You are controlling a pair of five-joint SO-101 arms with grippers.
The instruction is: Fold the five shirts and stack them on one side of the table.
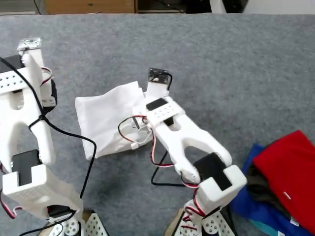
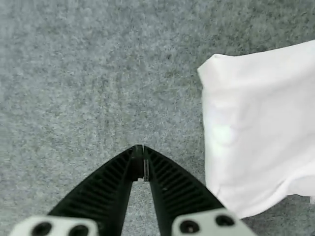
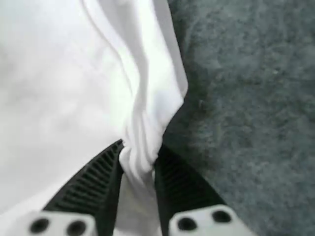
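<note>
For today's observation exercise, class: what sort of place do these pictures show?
Probably a robotics lab workbench: a grey-covered table, the right hand pinching a white shirt, coloured shirts piled at its edge.

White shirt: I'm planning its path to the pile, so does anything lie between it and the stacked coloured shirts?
No loose thing lies on the grey table between them. Only the right arm, whose right gripper pinches the white shirt at its edge, crosses the line to the stack at the table's side.
</note>
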